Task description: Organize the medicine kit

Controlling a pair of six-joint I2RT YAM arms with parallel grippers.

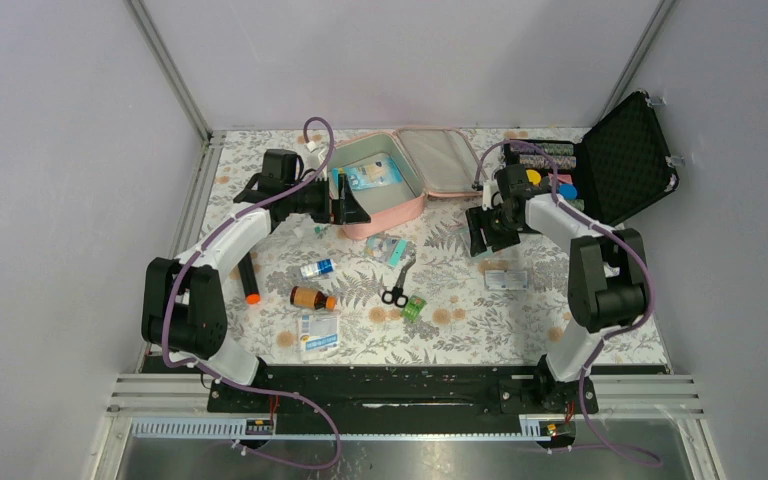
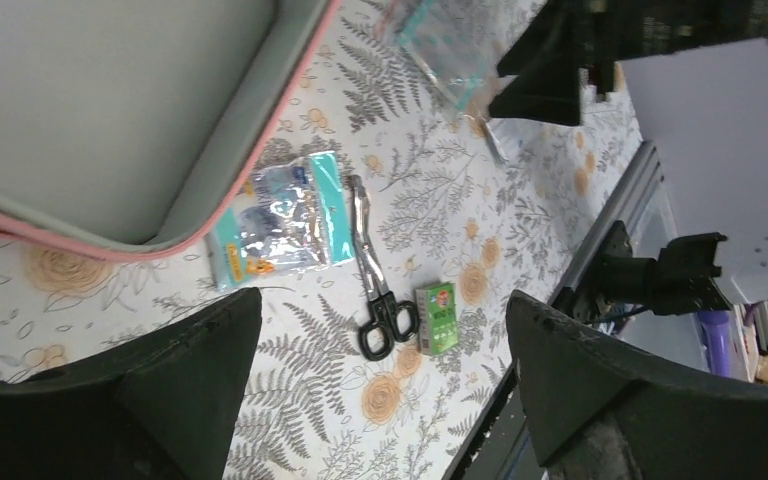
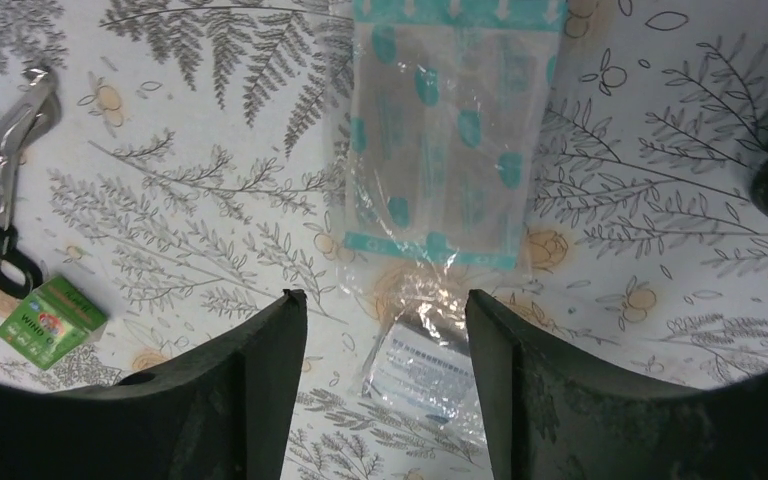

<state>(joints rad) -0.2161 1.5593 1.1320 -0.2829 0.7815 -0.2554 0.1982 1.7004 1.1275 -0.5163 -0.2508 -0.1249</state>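
The medicine kit (image 1: 400,190) lies open at the back middle, a pink pouch with grey lining (image 2: 110,100) and a blue-white packet inside. My left gripper (image 1: 352,208) hovers open at the kit's front left corner, nothing between its fingers (image 2: 382,300). My right gripper (image 1: 485,232) hangs just right of the kit, open (image 3: 385,297). A clear teal-dotted packet (image 3: 450,150) lies ahead of its fingertips. That packet's crinkled clear end and a small labelled sachet (image 3: 430,370) lie between and below its fingers.
On the floral cloth lie teal packets (image 2: 280,220), scissors (image 1: 397,285), a green box (image 1: 415,307), a brown bottle (image 1: 312,297), a small vial (image 1: 317,268), an orange-capped black marker (image 1: 249,278) and a white sachet (image 1: 320,330). An open black case (image 1: 610,160) stands back right.
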